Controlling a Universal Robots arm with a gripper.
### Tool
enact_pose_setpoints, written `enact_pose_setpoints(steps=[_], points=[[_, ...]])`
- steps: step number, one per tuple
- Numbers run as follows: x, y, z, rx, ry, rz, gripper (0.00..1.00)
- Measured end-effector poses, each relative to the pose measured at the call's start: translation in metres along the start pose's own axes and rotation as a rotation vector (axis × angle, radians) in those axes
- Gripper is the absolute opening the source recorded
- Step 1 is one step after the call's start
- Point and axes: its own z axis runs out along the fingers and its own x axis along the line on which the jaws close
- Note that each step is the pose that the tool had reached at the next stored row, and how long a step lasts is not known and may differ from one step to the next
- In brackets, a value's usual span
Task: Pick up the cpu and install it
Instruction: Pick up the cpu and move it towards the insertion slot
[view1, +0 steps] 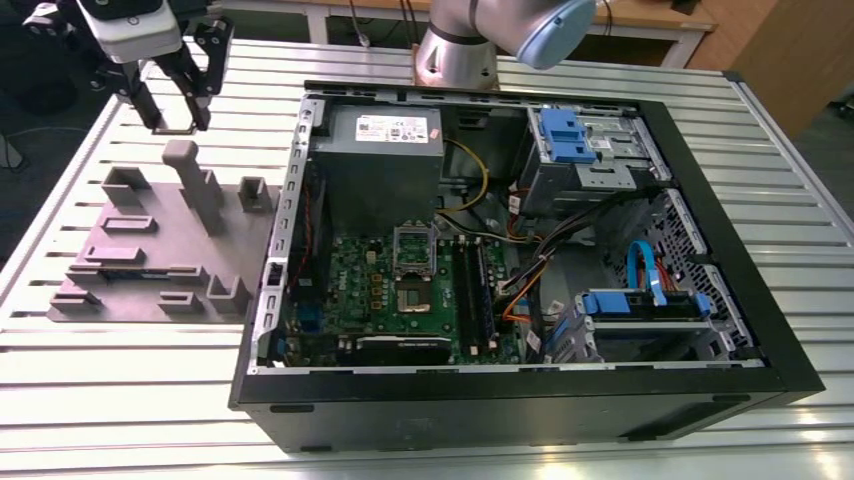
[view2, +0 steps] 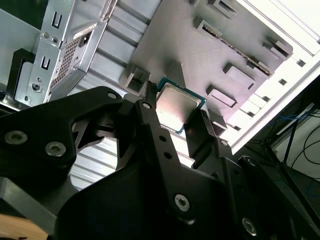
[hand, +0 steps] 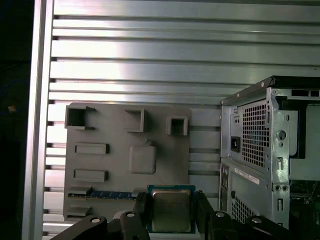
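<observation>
The cpu is a small flat square chip with a silvery top, held in the air between the fingers of my gripper. It hangs above the back of the grey fixture plate at the exterior view's left. Both wrist views show the cpu clamped at its edges by the black fingers, with the plate below. The open computer case lies to the exterior view's right, and its green motherboard carries the cpu socket.
Upright grey posts and blocks rise from the fixture plate under the gripper. A memory stick lies in a slot on the plate. A grey power supply, blue drive bays and cables sit inside the case on the slatted metal table.
</observation>
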Motion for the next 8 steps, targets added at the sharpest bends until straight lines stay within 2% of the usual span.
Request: enact_pose_setpoints(steps=[8], points=[[-0.0062, -0.0001, -0.0001, 0.0000, 0.0000, 0.000, 0.47]])
